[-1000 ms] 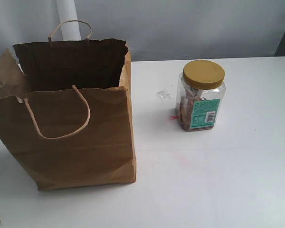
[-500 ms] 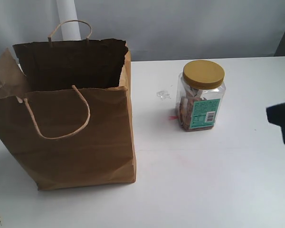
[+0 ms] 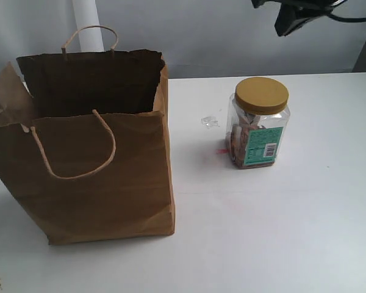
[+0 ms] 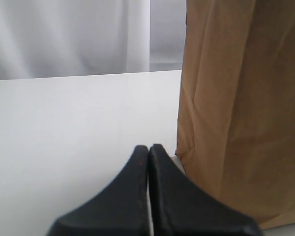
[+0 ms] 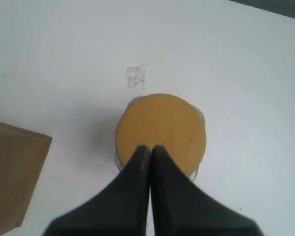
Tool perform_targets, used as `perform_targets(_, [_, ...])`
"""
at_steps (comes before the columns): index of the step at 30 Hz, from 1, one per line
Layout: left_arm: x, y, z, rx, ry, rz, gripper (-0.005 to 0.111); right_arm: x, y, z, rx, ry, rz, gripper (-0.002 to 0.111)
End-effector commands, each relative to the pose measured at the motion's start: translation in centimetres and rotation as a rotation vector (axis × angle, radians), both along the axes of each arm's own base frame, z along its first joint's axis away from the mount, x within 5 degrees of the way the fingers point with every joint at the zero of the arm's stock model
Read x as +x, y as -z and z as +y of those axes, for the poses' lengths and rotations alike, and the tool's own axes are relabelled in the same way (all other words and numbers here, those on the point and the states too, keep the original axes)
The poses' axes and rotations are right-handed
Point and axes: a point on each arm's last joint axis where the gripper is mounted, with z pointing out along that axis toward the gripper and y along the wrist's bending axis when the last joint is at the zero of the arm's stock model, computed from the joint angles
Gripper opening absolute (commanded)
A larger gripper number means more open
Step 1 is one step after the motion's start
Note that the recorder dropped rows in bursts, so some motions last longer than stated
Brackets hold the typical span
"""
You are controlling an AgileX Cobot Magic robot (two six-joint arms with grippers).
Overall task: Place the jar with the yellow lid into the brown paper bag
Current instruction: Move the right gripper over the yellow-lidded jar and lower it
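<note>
Robot lab test station: plain white tabletop (image 3: 280, 238), white curtain backdrop (image 4: 64, 34), bare grey wall (image 3: 219, 30) behind, black robot arm (image 3: 293, 18) with cable overhead.

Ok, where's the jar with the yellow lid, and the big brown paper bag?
Clear plastic jar with round yellow lid (image 3: 261, 95), exterior view, on its lid.
Big brown paper bag (image 3: 104, 195), exterior view, on its front wall.

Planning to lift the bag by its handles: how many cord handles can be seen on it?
2. The far handle stands upright above the back rim of the brown paper bag; the near handle droops over its front face. None appears hidden.
</note>
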Motion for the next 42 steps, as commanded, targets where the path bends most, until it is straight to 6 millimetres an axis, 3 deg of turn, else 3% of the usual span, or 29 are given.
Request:
perform_targets(1, [0.0,-0.1,-0.1,-0.007,0.006,-0.009,0.001,1.4,1.9,-0.4,-0.015,0.013,0.056,0.0])
perform_targets(8, [0.0,-0.1,-0.1,-0.007,0.006,-0.009,0.001,2.6,4.1,-0.4,-0.016,0.013,0.109,0.0])
perform_targets(17, [0.0,-0.1,-0.1,-0.007,0.006,-0.009,0.001,2.7,4.4,-0.4,-0.019,0.007,0.115,0.004])
perform_targets(19, [0.0,-0.1,-0.1,-0.007,0.006,-0.009,0.001,2.7,4.4,-0.4,-0.02,0.005,0.115,0.015])
perform_targets(22, [0.0,-0.1,-0.1,-0.007,0.006,-0.009,0.001,2.7,4.4,-0.4,-0.02,0.005,0.115,0.042])
perform_targets(26, [0.0,-0.1,-0.1,-0.007,0.006,-0.009,0.001,2.7,4.4,-0.4,-0.02,0.005,0.115,0.099])
perform_targets(27, [0.0,-0.1,-0.1,-0.007,0.006,-0.009,0.001,2.7,4.4,-0.4,-0.022,0.002,0.115,0.105])
perform_targets(36, [0.0,-0.1,-0.1,-0.007,0.006,-0.009,0.001,2.9,4.6,-0.2,0.003,0.016,0.123,0.105])
perform_targets(42, [0.0,-0.1,-0.1,-0.007,0.006,-0.009,0.001,3.5,6.1,-0.1,0.035,0.061,0.161,0.105])
